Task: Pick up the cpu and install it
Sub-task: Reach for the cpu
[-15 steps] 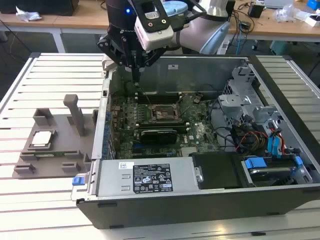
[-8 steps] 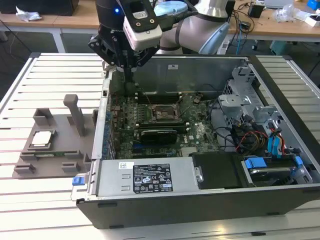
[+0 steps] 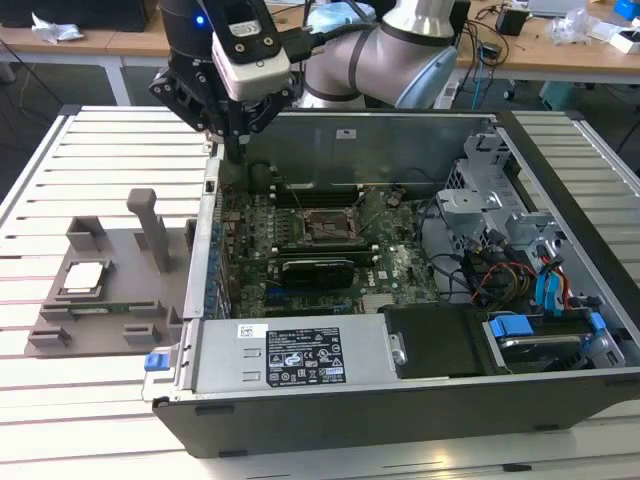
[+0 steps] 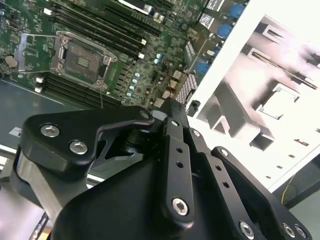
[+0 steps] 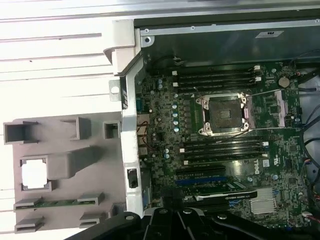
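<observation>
Now: the pick-up has not begun. The cpu (image 3: 83,277) lies flat and untouched in a square recess of the grey holder (image 3: 120,255), at the lower left of the exterior view. In the first wrist view it is the bright square (image 5: 34,175) at lower left.
Jaws: clenched on nothing, tips together. They hang at the upper left of the exterior view, above the left wall of the computer case (image 3: 400,400), between the holder and the socket and apart from the chip.
Socket: looks open and bare, near the centre of the exterior view (image 3: 328,228), right of centre in the first wrist view (image 5: 223,114) and upper left in the second wrist view (image 4: 82,61).
Counter: white and slatted (image 3: 100,130); it carries both holder and case.
Grip, as I judge it: the jaws should be spread before coming down, and should descend square to the chip. They should close on two opposite edges, not on the top plate, so it lifts level out of its recess.
Watch for: the upright post (image 3: 150,225) stands near the chip, so a straight vertical approach and lift seem safest. A tilted lift could catch the recess rim.
</observation>
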Robot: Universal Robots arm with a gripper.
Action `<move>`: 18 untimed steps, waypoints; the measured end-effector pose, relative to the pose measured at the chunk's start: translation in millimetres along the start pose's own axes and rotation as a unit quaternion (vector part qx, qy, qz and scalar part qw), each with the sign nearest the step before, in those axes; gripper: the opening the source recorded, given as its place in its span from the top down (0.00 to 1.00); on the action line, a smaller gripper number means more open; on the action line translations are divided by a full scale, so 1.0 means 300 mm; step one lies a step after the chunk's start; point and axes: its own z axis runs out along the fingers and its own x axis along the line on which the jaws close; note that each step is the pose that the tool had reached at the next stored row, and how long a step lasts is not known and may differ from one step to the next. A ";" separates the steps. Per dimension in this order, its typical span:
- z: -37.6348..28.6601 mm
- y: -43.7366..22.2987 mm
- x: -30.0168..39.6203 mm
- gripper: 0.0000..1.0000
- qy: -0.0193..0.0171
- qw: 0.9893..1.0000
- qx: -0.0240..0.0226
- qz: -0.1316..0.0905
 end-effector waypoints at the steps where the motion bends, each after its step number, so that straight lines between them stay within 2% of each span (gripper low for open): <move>1: -0.001 -0.001 0.017 0.89 0.000 1.000 0.000 0.000; 10: -0.002 -0.005 0.069 0.89 0.000 1.000 0.000 0.000; 15: -0.002 -0.006 0.087 0.89 0.000 1.000 0.000 0.000; 18: -0.003 -0.008 0.108 0.89 0.000 1.000 0.000 0.000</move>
